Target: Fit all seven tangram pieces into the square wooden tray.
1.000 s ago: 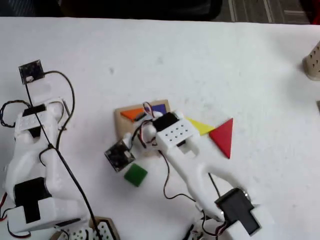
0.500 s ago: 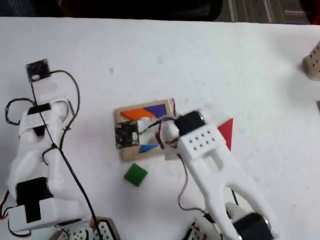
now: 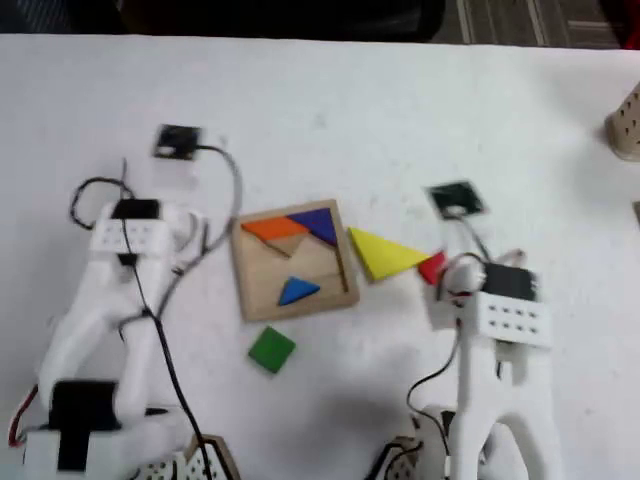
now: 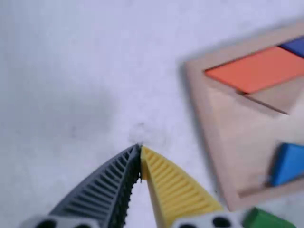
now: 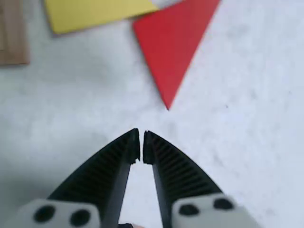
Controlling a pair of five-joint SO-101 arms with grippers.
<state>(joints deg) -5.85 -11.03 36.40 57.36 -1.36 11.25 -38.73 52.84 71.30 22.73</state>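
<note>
High view shows the right arm now clear of the tray at mid-worktop, where a blue triangle newly lies; the right claw, closed and empty, faces the red triangle, probably next, and the left claw is closed too.

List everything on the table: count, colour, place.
wooden tray: 1, tan, centre of table
orange piece: 1, orange, in tray, far side
purple piece: 1, purple, in tray beside orange piece
blue triangle: 1, blue, in tray, near side
yellow triangle: 1, yellow, right of tray
red triangle: 1, red, beside yellow triangle
green square: 1, green, in front of tray
pegged block: 1, beige, table's right edge
left claw: 1, grey/yellow, shut, left of tray
right claw: 1, black, shut, near red triangle's tip
</note>
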